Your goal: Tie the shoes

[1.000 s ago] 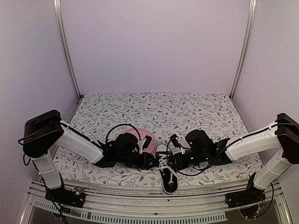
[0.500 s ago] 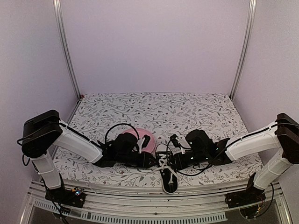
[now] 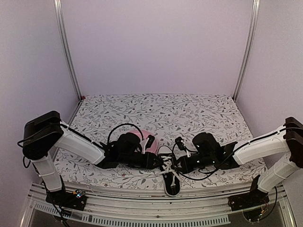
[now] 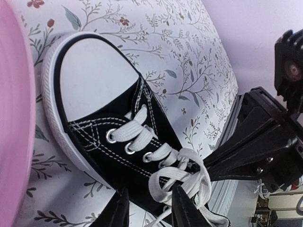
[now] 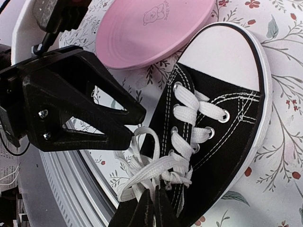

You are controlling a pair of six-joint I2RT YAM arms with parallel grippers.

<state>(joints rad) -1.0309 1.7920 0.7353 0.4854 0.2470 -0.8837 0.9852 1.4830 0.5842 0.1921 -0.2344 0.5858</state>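
Floral-print counter (image 3: 189, 111) inside a lilac-walled enclosure. The black sneaker (image 4: 94, 101) lies at the near edge, its toe just beside the pink plate (image 5: 151, 23). The left hand (image 4: 149, 210) has widened to a narrow gap around a loose strand of the white laces (image 4: 130, 125), apparently releasing it. The right hand (image 5: 152, 208) stays closed at the tangle, and the bow looks unfinished.

Matt black canvas sneaker (image 5: 227, 142), woven white laces (image 5: 189, 101), smooth pink plastic plate (image 5: 142, 38).
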